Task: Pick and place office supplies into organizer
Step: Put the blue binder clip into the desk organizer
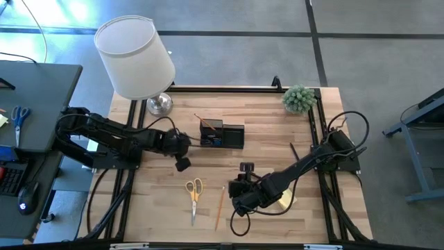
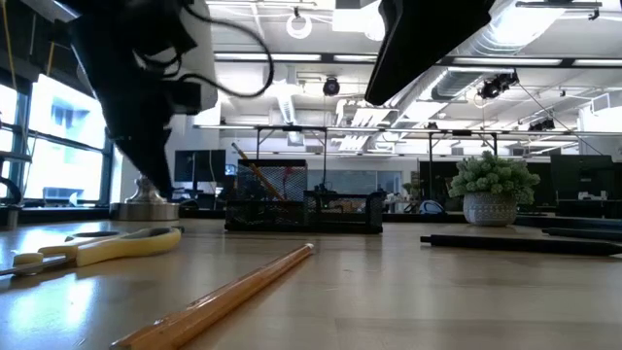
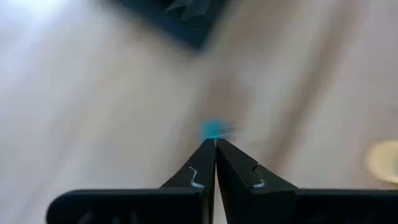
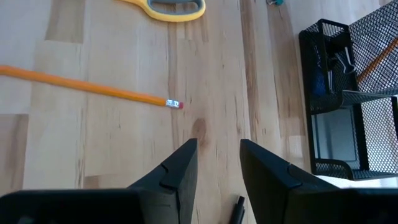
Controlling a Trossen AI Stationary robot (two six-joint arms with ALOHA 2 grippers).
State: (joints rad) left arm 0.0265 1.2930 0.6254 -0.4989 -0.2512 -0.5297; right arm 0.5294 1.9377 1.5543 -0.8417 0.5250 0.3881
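Judging by the counter, work is partway: organizer holds some supplies, left claw pinches a small blue piece, while scissors and pencil lie toward six o'clock, right claw spread.

The right gripper hangs over the pale wooden tabletop with its two dark fingers parted and a thin dark item showing between them. A thin yellow wooden pencil with a pink eraser tip lies on the boards ahead of it. Beyond the pencil shows part of the yellow plastic handle of a pair of scissors. To one side stands the black wire-mesh organizer, a blue item inside one compartment
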